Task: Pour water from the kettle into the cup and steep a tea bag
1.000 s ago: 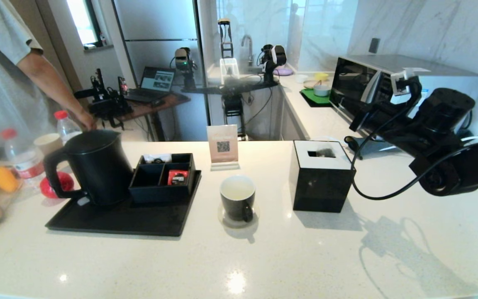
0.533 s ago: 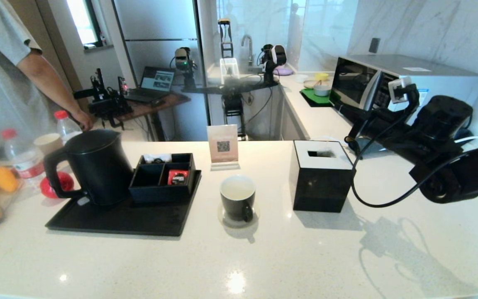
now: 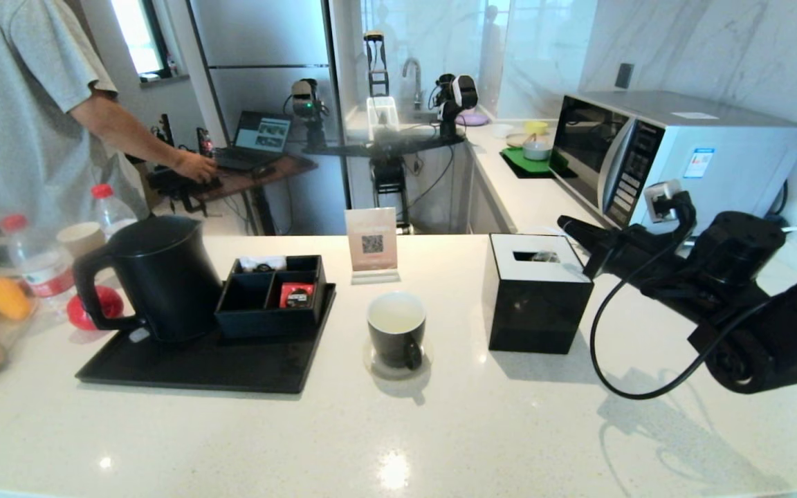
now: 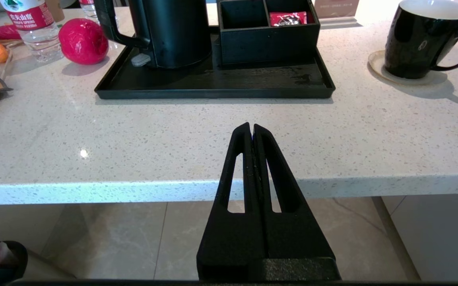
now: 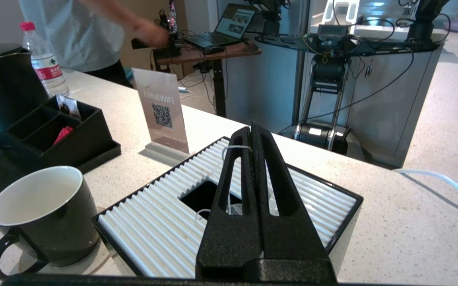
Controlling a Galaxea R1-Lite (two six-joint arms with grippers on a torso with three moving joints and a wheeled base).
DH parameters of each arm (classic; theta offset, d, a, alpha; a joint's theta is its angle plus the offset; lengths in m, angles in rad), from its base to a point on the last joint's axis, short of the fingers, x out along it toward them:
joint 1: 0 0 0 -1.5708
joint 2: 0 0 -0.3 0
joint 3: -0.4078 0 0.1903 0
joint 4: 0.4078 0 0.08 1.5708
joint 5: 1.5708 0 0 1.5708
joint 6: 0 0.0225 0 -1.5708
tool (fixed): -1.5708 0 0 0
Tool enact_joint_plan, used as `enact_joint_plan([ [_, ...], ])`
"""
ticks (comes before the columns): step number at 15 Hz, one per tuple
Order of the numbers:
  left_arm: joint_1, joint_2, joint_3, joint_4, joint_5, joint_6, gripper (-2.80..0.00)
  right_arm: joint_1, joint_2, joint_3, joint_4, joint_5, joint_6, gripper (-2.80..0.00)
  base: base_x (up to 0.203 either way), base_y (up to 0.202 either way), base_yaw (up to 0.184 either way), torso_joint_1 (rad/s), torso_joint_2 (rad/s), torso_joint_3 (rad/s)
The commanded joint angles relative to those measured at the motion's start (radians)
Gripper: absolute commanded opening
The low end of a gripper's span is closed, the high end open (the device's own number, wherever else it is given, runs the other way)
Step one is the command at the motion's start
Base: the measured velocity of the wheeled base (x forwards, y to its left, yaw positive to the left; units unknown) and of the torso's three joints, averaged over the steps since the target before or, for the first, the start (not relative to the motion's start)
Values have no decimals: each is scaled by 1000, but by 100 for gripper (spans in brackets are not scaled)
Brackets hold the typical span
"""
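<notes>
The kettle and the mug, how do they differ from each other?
The kettle is far larger than the mug. The kettle stands on the black tray, the mug on a small coaster beside it. The kettle is closed by a flat lid, while the mug is open and shows a white inside. The kettle's handle is a big loop, the mug's a small one. Both are black and upright.

I saw a white speckled counter [image 3: 440,443] carrying a black tray [image 3: 205,366] at my left, a coaster [image 3: 374,366] under the cup [image 3: 396,328] at centre, and a black box [image 3: 533,304] to its right. A QR sign [image 3: 371,243] stood behind the cup, while bottles [image 3: 32,259] and a red ball [image 3: 97,304] sat beside the tray's left end.
</notes>
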Motion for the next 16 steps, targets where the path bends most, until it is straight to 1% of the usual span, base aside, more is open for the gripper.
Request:
enact_joint_plan([
  [1,1,0,0,0,0,0,-280,0,2,7,-5,5,2,-280,0,0,0,0,0,0],
  [4,0,0,0,0,0,0,-280,0,-13,6,36,3,1,-280,0,0,0,0,0,0],
  [5,1,0,0,0,0,0,-280,-1,-18,3,47,2,1,0,0,0,0,0,0,0],
  [8,0,0,0,0,0,0,-280,-29,-8,-16,33,-1,1,0,0,0,0,0,0,0],
  [11,0,0,0,0,0,0,-280,-90,0,-31,36,-1,1,0,0,0,0,0,0,0],
  [14,0,0,0,0,0,0,-280,-160,1,-13,32,-1,-4,0,0,0,0,0,0,0],
  [16,1,0,0,0,0,0,-280,-185,1,14,26,-1,-8,0,0,0,0,0,0,0],
])
